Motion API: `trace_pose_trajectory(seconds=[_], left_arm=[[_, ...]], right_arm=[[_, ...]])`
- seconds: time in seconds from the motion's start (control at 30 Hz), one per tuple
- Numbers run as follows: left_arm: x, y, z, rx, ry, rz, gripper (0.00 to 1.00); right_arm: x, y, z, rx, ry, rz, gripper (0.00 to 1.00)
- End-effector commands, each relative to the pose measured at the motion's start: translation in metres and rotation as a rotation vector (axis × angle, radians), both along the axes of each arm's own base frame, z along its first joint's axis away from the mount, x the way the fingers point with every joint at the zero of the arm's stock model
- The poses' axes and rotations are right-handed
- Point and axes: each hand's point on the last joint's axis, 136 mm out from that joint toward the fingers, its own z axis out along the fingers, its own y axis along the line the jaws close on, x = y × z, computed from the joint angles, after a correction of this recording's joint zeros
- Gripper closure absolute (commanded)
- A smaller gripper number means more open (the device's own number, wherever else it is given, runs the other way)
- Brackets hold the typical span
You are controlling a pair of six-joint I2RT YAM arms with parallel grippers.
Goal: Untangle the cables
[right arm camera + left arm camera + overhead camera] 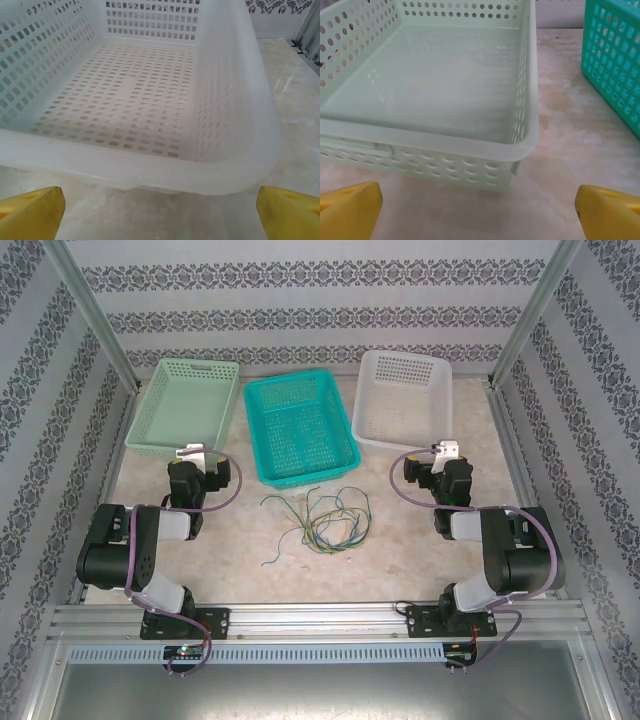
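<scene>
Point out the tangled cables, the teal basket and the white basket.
Tangled yellow, blue and green cables (320, 536): top view, middle of the knot.
Teal perforated plastic basket (308, 474): top view, near rim.
White perforated plastic basket (150, 175): right wrist view, near rim.

Crossings within the cables (322, 532) indistinct

1. We look down into a white perforated basket (150, 172) standing on the pale marbled table (295, 100).
2. Our right gripper (160, 217) hangs just before the basket's near rim, with its yellow fingertips (30, 212) spread wide into the lower corners.
3. Patterned wallpaper (275, 6) and a metal post (307, 25) close off the far right.
</scene>
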Motion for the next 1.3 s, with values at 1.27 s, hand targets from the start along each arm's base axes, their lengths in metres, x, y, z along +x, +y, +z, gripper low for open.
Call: trace_pose_trajectory(seconds=[1.27], left_arm=[[-0.071, 0.012, 0.062, -0.211, 0.163, 0.218, 0.00]], right_arm=[[-0.046, 0.045, 0.028, 0.179, 0.389, 0.113, 0.13]])
